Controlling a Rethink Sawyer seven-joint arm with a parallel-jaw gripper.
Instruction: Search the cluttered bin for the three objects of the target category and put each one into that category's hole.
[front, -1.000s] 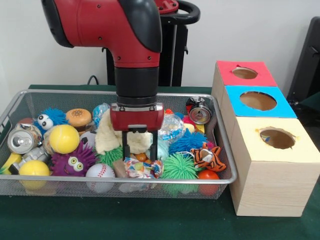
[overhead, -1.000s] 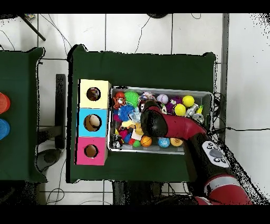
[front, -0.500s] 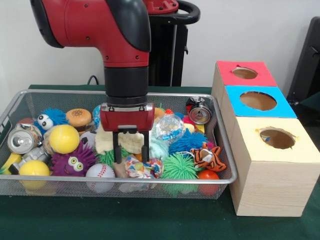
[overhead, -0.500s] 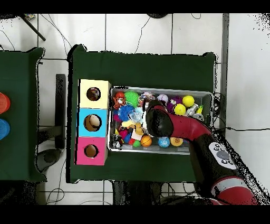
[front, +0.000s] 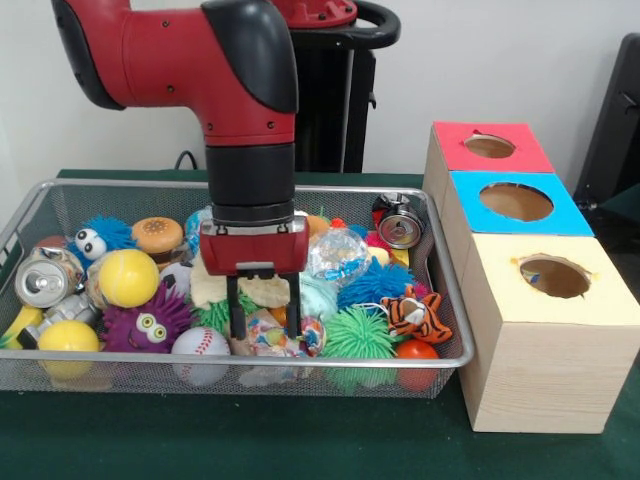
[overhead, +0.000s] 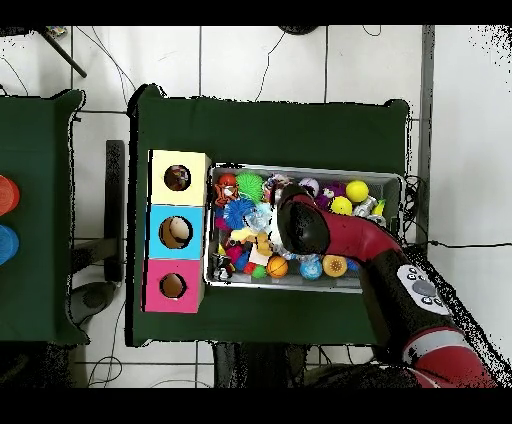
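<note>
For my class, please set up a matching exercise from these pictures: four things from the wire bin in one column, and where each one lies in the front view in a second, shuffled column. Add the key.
Things:
1. baseball
2. tiger toy
3. toy burger
4. crushed silver can

Places:
A. far side of the wire bin, left of the arm
B. near the bin's right end, above an orange ball
C. at the front wall, left of the gripper
D. at the bin's left end

Pairs: 1-C, 2-B, 3-A, 4-D
</note>
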